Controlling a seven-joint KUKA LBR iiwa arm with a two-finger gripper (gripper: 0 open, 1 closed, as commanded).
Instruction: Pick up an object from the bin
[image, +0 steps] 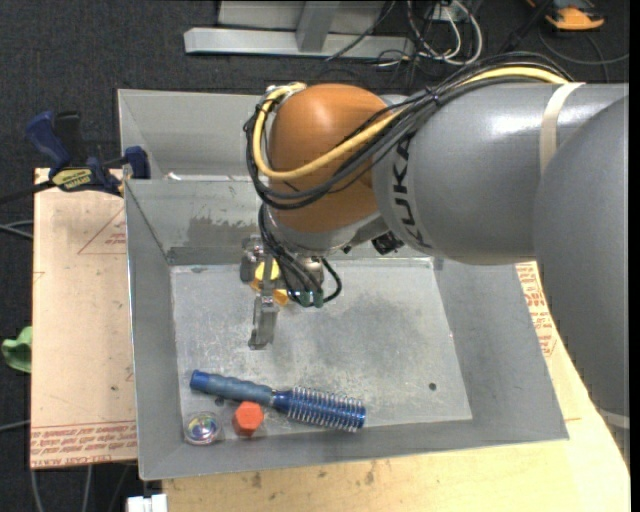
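Bin: the grey metal bin (400, 330) has a mostly bare floor, and its few things lie along the near edge.
Gripper: the gripper (262, 335) hangs low over bare floor left of the bin's middle. It looks narrowed nearly to closed, though from this angle you can't be sure. Nothing is between its fingers.
Nearest thing: a blue hairbrush (285, 400) lies along the near edge, its handle toward the left wall and its bristle head toward the middle. It is near the gripper but apart from it.
Others: a small orange cap (247, 418) sits just beside the brush handle. A clear round piece (201, 430) lies in the near-left corner.
Arm pose: the arm (480, 170) reaches in from the right. Its orange wrist cover (320, 150) sits above the far wall, and the tool points almost straight down.
Step in hand: you are positioned but not yet over anything.
Doing it well: spread the jaws before you descend. Set them across the brush handle rather than along it, and keep clear of the cap and the near wall.
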